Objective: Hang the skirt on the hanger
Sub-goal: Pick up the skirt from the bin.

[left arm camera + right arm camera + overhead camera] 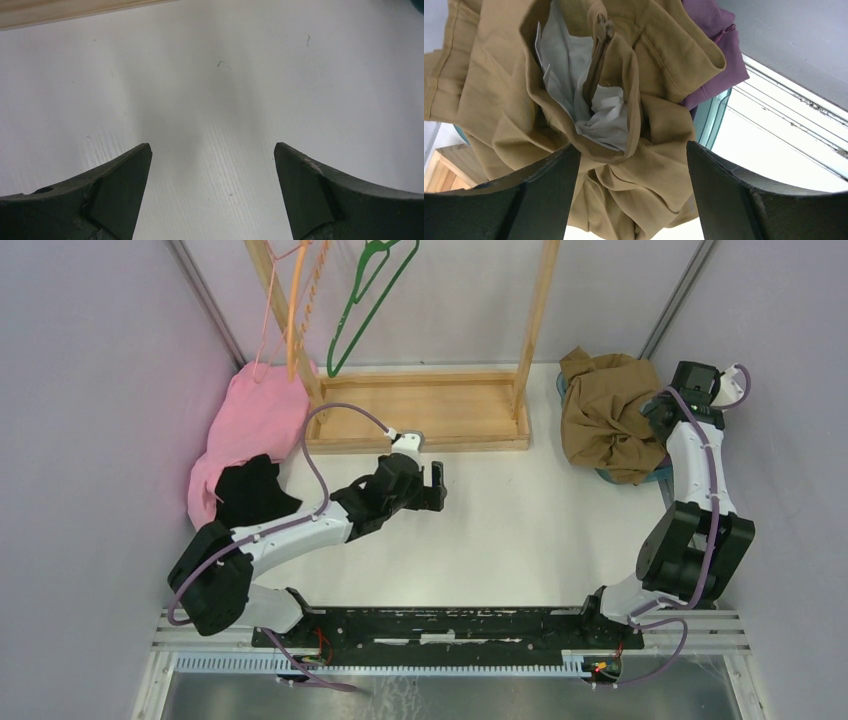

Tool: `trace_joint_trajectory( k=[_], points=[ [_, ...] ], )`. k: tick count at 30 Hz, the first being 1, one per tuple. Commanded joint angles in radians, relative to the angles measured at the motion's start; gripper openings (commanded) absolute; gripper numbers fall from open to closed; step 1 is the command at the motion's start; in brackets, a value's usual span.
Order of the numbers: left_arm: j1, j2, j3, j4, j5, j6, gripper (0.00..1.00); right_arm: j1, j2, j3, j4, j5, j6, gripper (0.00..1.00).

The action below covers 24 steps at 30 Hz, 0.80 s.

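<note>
The tan skirt (605, 410) lies crumpled in a teal basket (625, 478) at the back right. Its zipper and white lining (589, 80) face up in the right wrist view. My right gripper (631, 147) is right at the skirt (499, 100), jaws wide apart, with a fold of tan cloth between the fingers and not pinched. A green hanger (365, 300) hangs from the wooden rack (535, 330) at the back. My left gripper (437, 485) hovers over the bare white table near the rack's base, and in its wrist view the left gripper (212, 150) is open and holds nothing.
A pink garment (250, 425) and a black one (250, 490) lie at the left wall. An orange hanger (292, 310) hangs on the rack's left post. A purple garment (714, 45) lies under the skirt in the basket (711, 117). Grey walls close in both sides.
</note>
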Motion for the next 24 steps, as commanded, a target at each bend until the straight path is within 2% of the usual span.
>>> trace_joint_trajectory(
  k=[1, 5, 7, 8, 10, 11, 12, 15, 17, 20, 24],
  points=[
    [-0.034, -0.009, 0.036, 0.028, -0.075, 0.067, 0.99, -0.001, 0.003, 0.042, 0.075, 0.079, 0.033, 0.85],
    [-0.049, -0.018, 0.028, 0.037, -0.085, 0.077, 0.99, 0.003, -0.020, 0.012, 0.155, 0.075, 0.036, 0.93],
    [-0.050, -0.014, 0.028, 0.045, -0.080, 0.078, 0.99, 0.007, -0.008, 0.026, 0.157, 0.079, 0.032, 0.92],
    [-0.053, -0.010, 0.030, 0.047, -0.080, 0.078, 0.99, 0.008, 0.001, 0.040, 0.154, 0.078, 0.029, 0.89],
    [-0.055, -0.003, 0.035, 0.046, -0.083, 0.080, 0.99, 0.010, 0.014, 0.057, 0.155, 0.075, 0.016, 0.67],
    [-0.058, -0.001, 0.037, 0.045, -0.087, 0.080, 0.99, 0.010, 0.016, 0.057, 0.162, 0.072, 0.015, 0.48],
    [-0.061, -0.002, 0.036, 0.044, -0.092, 0.080, 0.99, 0.011, 0.016, 0.057, 0.167, 0.064, 0.015, 0.34],
    [-0.065, -0.013, 0.036, 0.033, -0.107, 0.078, 0.99, 0.037, -0.021, 0.032, 0.177, 0.053, -0.007, 0.08],
    [-0.066, -0.026, 0.034, 0.020, -0.118, 0.076, 0.97, 0.074, -0.093, -0.015, 0.210, 0.072, -0.038, 0.01],
    [-0.067, -0.048, 0.028, 0.009, -0.124, 0.070, 0.96, 0.140, -0.221, -0.041, 0.208, 0.077, -0.102, 0.01],
    [-0.072, -0.073, 0.029, -0.016, -0.122, 0.058, 0.95, 0.228, -0.388, 0.026, 0.094, 0.002, -0.165, 0.01]
  ],
)
